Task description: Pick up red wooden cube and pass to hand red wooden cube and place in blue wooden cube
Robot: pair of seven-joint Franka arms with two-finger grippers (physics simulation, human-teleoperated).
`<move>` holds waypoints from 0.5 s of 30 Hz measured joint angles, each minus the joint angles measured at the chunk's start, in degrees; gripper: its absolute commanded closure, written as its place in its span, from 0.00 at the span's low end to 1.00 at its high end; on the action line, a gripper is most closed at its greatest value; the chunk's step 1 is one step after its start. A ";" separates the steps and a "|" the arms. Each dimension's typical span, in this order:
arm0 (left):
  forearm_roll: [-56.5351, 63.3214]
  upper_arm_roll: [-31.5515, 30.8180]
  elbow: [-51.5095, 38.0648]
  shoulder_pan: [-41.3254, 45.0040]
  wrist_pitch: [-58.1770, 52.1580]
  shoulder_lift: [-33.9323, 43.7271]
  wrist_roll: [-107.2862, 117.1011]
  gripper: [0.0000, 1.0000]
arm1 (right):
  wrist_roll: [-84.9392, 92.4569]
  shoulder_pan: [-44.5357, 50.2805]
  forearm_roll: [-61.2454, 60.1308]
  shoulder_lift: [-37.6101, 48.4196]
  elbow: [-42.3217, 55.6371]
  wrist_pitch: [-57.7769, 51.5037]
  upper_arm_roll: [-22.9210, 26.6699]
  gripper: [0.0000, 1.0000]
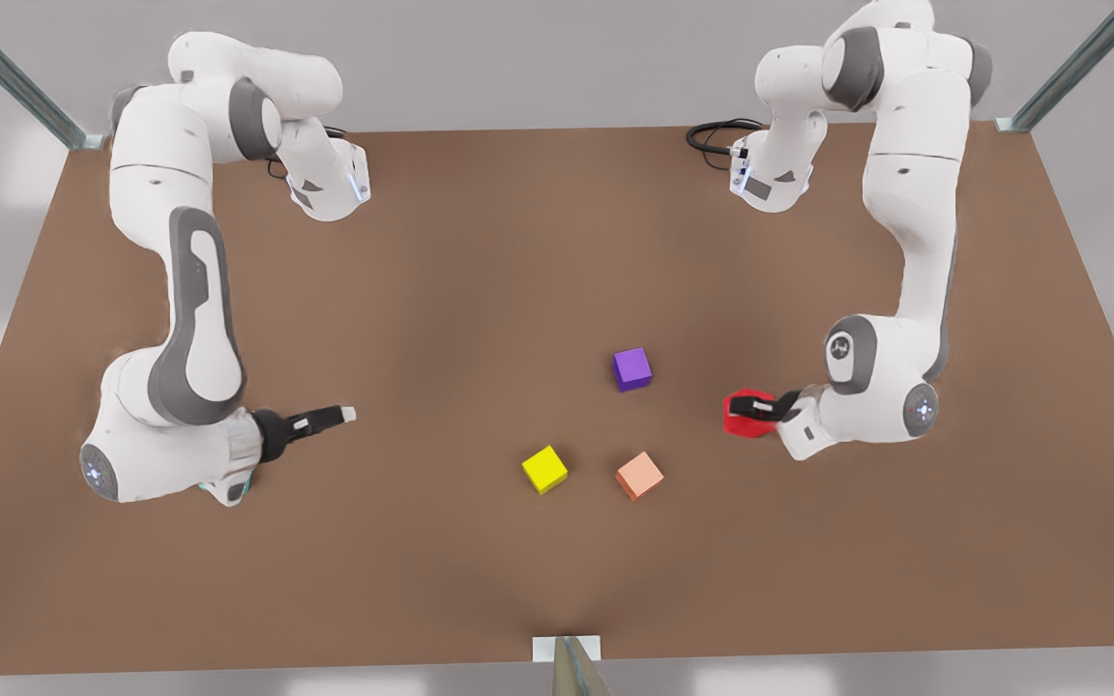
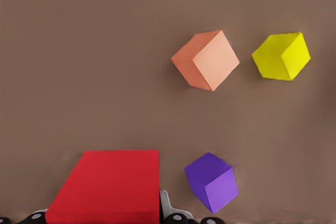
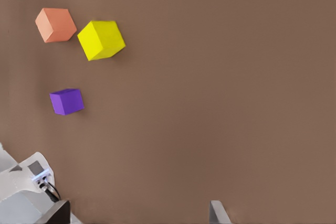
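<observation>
Red wooden cube (image 1: pixel 746 414), matte and plain-faced, is clamped between the jaws of the left gripper (image 1: pixel 768 411) at the front view's right, near the brown surface (image 1: pixel 480 251). Purple (image 1: pixel 631 369), yellow (image 1: pixel 544 469) and salmon-orange (image 1: pixel 639 475) cubes are seen apart nearby. The right gripper (image 1: pixel 339 416) is held idle at the front view's left, jaws wide open.

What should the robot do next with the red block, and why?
Probably carry it toward the middle of the table to hand it over. The left gripper, at the front view's right, is shut on the red wooden cube. The right gripper waits across the table with nothing between its fingers, and the purple, yellow and salmon-orange cubes lie between them.
</observation>
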State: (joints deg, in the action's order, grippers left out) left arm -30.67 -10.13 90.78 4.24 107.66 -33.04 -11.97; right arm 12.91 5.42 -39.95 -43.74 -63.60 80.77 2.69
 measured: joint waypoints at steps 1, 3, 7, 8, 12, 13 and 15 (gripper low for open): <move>-5.70 -3.73 -2.41 0.16 -2.48 -2.06 0.78 0.40 | 3.07 0.23 -5.02 -2.56 0.90 1.21 -1.65 0.00; -15.50 -9.72 -7.01 0.23 -5.18 -6.27 2.19 0.39 | 10.23 0.78 -12.23 -4.92 1.74 3.94 -3.21 0.00; -27.88 -12.25 -11.40 -0.50 -7.92 -12.53 2.33 0.40 | 26.16 1.09 -20.33 -5.86 2.11 8.30 -4.61 0.00; -29.72 -12.34 -11.57 -1.17 -8.36 -13.23 1.91 0.40 | 30.05 1.13 -21.94 -5.88 1.99 9.14 -4.95 0.00; -34.14 -12.50 -11.74 -2.44 -9.46 -16.56 -0.57 0.40 | 45.42 3.58 -29.81 -6.83 -0.04 11.67 -5.37 0.00; -34.92 -12.63 -11.77 -2.46 -9.59 -17.37 -1.36 0.40 | 49.07 4.82 -32.24 -7.00 -0.57 12.21 -5.72 0.00; -35.95 -12.80 -11.88 -2.39 -9.51 -18.04 -2.84 0.40 | 56.01 6.50 -36.42 -5.94 -3.53 14.38 -6.03 0.00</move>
State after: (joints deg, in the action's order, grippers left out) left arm -66.62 -22.92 78.90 1.85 98.15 -51.08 -14.81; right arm 68.92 11.92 -76.37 -49.68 -67.12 95.15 -3.35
